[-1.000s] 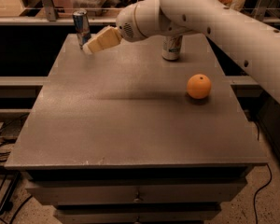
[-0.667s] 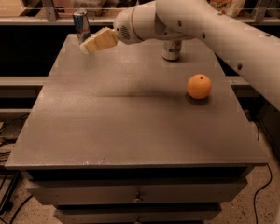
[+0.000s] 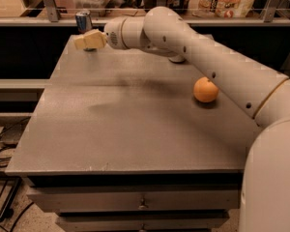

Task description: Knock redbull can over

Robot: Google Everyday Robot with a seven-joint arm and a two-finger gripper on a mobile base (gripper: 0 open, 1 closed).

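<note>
The redbull can (image 3: pixel 83 19), slim, blue and silver, stands upright at the far left corner of the grey table (image 3: pixel 135 129). My gripper (image 3: pixel 86 40) sits right in front of the can's lower half and hides it. I cannot tell whether it touches the can. The cream fingers are wide open and hold nothing. My white arm reaches in from the right, across the back of the table.
An orange (image 3: pixel 206 90) lies on the right side of the table. The wider soda can (image 3: pixel 177 59) is almost fully hidden behind my arm at the back. A railed shelf (image 3: pixel 217 18) with bags and boxes runs behind the table. Cables (image 3: pixel 2 139) lie on the floor at left.
My gripper has moved left and toward the redbull can, and now overlaps its lower part. The can still stands upright. The arm now covers the soda can.
</note>
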